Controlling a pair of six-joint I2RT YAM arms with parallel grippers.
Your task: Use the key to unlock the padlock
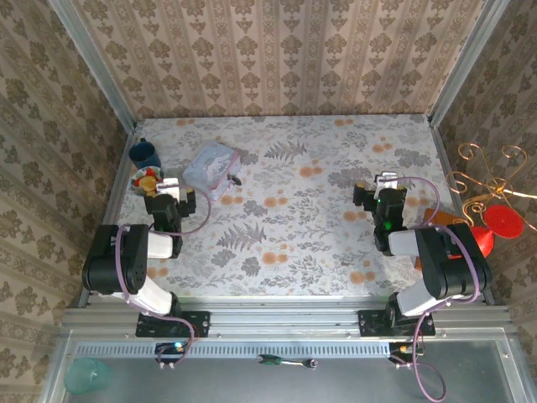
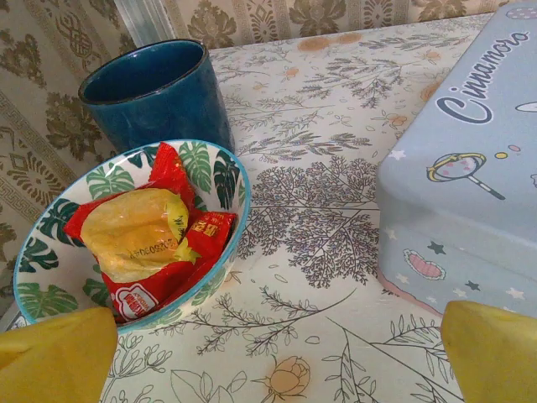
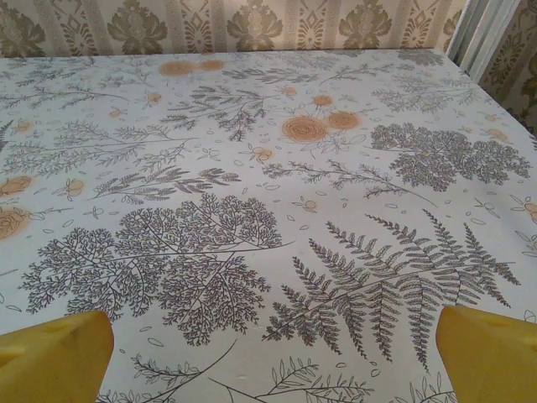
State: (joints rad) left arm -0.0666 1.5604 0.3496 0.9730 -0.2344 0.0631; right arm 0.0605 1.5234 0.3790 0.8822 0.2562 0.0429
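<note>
**Step zero: both grippers released, padlock and key not yet engaged**

Left gripper (image 2: 273, 359): yellow fingers (image 2: 54, 357) spread wide, with just floral tablecloth (image 2: 319, 277) between them. Ahead of its left-hand finger is a leaf-patterned ceramic bowl (image 2: 225, 172) holding red-and-yellow snack packets (image 2: 138, 231). A dark blue glazed mug (image 2: 155, 92) sits just behind the bowl. Ahead of the right-hand finger is a pale blue printed tin box (image 2: 470, 185), lid on.

Right gripper (image 3: 268, 357): yellow fingers (image 3: 50, 357) equally wide, holding nothing, bare cloth in front.

Padlock and key: can't positively identify either. The top view shows a small dark object (image 1: 236, 178) just beside the tin box, on the side facing the right arm. It lies beyond the left fingers and well apart from the right fingers. It could be the lock or the key, but it's too small to tell.

My read is that we're at the locate/approach stage, nothing done on the task. Next move:
- Confirm what the dark object is, and check around the tin box.
- One gripper needs to pin the padlock body with the keyway exposed.
- The other needs to pinch the key by its head, then line it up finely before inserting and turning.
</note>
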